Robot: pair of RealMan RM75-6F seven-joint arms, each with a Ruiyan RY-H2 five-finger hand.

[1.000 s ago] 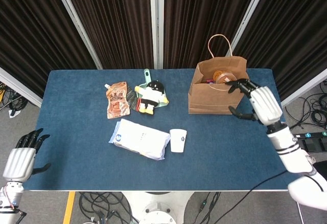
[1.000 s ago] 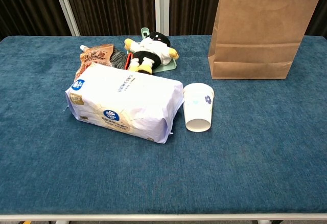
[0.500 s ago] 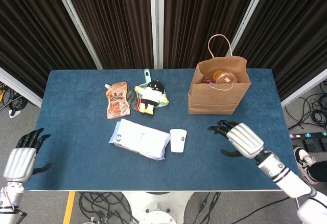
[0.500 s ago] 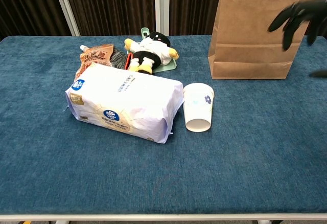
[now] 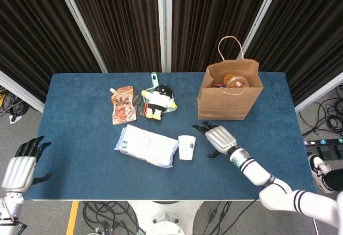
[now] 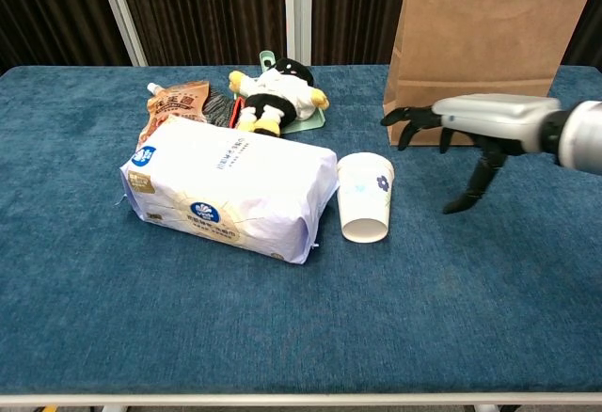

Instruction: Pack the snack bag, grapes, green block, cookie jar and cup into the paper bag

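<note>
Cup lies tipped on table, base toward camera, just left of right hand. Right hand empty, fingers spread, near cup, not touching. Left hand far off, empty, fingers apart. Paper bag behind (cup reach: right side).

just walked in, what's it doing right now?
Packing the paper bag, which already holds a jar-like item. The right hand is open and empty, reaching toward the cup without touching it. The left hand hangs idle off the table's corner. The white packet, the snack pouch and the plush toy lie untouched.
</note>
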